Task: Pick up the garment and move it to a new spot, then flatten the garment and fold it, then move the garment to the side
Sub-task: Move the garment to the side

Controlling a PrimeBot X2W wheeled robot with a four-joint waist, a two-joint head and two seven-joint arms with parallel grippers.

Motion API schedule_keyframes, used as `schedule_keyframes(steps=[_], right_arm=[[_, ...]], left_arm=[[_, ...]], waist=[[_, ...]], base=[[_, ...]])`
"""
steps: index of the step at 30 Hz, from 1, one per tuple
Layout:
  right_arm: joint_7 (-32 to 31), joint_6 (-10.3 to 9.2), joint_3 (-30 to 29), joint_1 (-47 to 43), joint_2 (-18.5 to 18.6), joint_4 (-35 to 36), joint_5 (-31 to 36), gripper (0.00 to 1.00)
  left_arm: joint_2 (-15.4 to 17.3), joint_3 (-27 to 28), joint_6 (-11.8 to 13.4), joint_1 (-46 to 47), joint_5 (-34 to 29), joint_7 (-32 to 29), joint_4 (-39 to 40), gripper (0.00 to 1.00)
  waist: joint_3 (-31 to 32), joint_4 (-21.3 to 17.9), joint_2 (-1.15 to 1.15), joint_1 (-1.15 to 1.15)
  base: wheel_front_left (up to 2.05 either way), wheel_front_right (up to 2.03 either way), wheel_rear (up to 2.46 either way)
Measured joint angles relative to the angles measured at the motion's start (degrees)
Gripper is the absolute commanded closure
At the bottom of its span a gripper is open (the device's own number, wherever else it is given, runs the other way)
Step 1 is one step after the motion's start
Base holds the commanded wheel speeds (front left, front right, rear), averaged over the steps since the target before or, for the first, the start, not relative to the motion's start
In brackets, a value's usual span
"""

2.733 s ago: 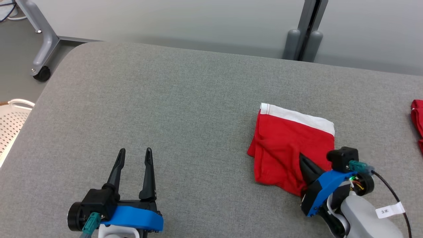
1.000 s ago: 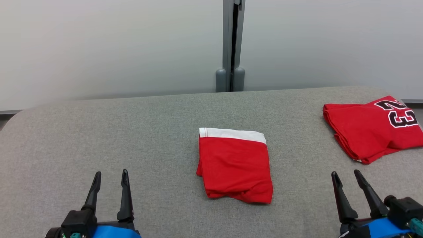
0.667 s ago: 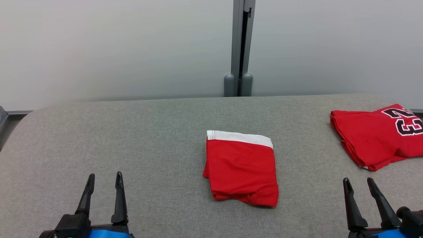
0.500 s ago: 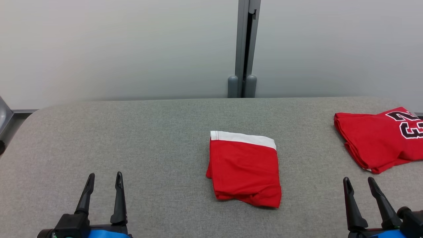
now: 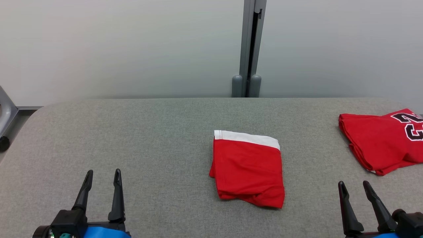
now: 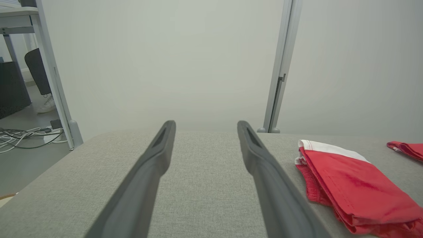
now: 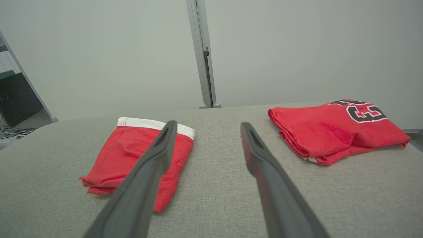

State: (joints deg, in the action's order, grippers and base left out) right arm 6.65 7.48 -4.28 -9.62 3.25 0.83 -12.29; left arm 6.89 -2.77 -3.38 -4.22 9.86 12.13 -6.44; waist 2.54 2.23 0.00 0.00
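Folded red garment (image 5: 248,168), white waistband on its far edge, lies flat on the grey worktop (image 5: 148,132). It is ahead of both end effectors and between them, nearer the right one's line.

Left end effector (image 5: 103,172): fingers parted, holding nothing, raised above the worktop. Right end effector (image 5: 353,183): the same, parted and empty. Neither touches cloth.

Risks, as judged:
- The near hem looks rumpled and layered. A pinch there may catch only the top ply, and the fold would open on the lift. How many layers lie at that hem is hard to read from here.
- The worktop cover is woven. A drag rather than a lift would likely bunch the cloth.
- A red numbered jersey (image 5: 376,142) lies ahead and right of the right end effector, same colour. A shift to that side risks overlapping it or picking the wrong piece.

Room:
- Wide bare worktop ahead of the left end effector and between it and the garment. This is the best open side.
- A rounded corner and drop-off lie far ahead-left of the left end effector.
- The far edge runs along the wall panel and its post (image 5: 249,49), well beyond the waistband.
- The gap between garment and jersey is modest.
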Motion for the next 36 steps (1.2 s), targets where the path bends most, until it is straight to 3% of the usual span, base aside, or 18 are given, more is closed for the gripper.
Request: schedule_keyframes(steps=[21,29,36], right_arm=[[-2.1,0.00,0.8,0.6,0.2,-1.2,0.6,0.00],[-5.9,0.01,4.6,11.8,3.2,-4.9,0.8,0.00],[-9.8,0.01,5.3,22.3,4.1,-14.5,1.0,0.00]], left_arm=[[0.2,-1.1,0.6,0.3,1.1,0.3,-0.8,0.00],[0.0,-2.1,0.4,2.3,1.3,0.7,-2.1,0.00],[-0.8,-3.2,0.5,4.7,1.5,1.6,-2.8,0.00]], waist=[[-0.8,1.1,0.01,0.00],[-3.0,3.3,0.01,0.00],[-6.7,5.8,0.01,0.01]], base=[[0.00,0.00,0.00],[0.00,0.00,0.00],[0.00,0.00,0.00]])
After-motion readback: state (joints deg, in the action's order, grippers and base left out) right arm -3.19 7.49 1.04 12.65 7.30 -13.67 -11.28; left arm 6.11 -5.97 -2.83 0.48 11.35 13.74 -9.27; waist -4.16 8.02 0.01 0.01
